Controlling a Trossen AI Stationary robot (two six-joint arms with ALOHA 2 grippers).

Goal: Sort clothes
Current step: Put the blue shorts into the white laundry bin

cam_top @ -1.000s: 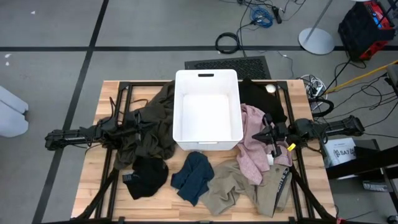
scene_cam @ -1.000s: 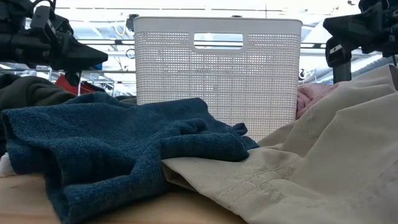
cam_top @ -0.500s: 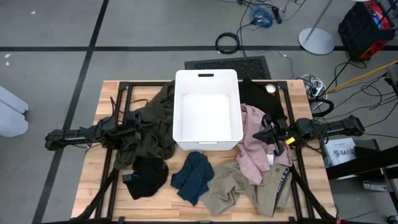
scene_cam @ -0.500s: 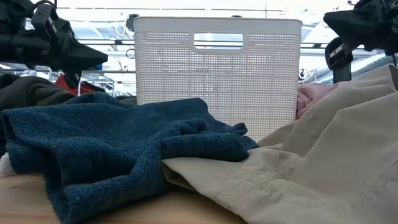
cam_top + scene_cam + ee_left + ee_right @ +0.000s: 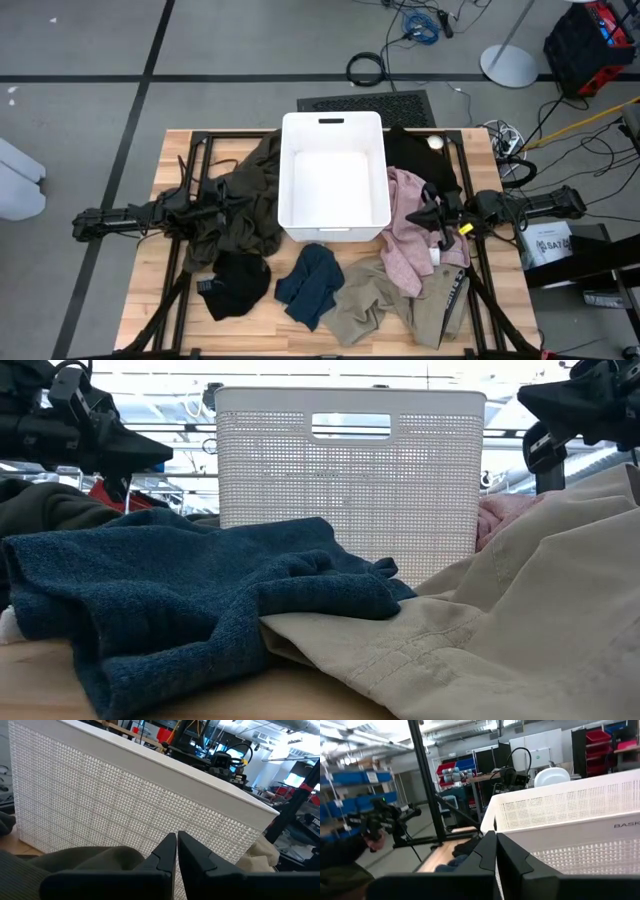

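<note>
The clothes lie around a white bin (image 5: 335, 180) on the wooden table. A large dark olive garment (image 5: 245, 200) is heaped against the bin's left wall. A pale pink one (image 5: 405, 240) lies right of the bin, with a black one (image 5: 420, 155) behind it. Along the near edge lie another black piece (image 5: 235, 283), a navy blue one (image 5: 312, 283) and two khaki tan ones (image 5: 365, 300) (image 5: 445, 305). My left gripper (image 5: 228, 207) hovers shut above the olive garment, pointing level at the bin. My right gripper (image 5: 418, 217) hovers shut above the pink garment, pointing at the bin's right wall.
The bin's perforated wall (image 5: 125, 795) stands close in front of my left fingers, and its rim (image 5: 570, 795) close in front of my right. A black metal frame (image 5: 190, 150) runs along the table's edges. Cables and a red crate (image 5: 590, 40) lie on the floor beyond.
My right gripper has rolled a little about the line it points along, staying in place and shut. The clothes have not moved.
</note>
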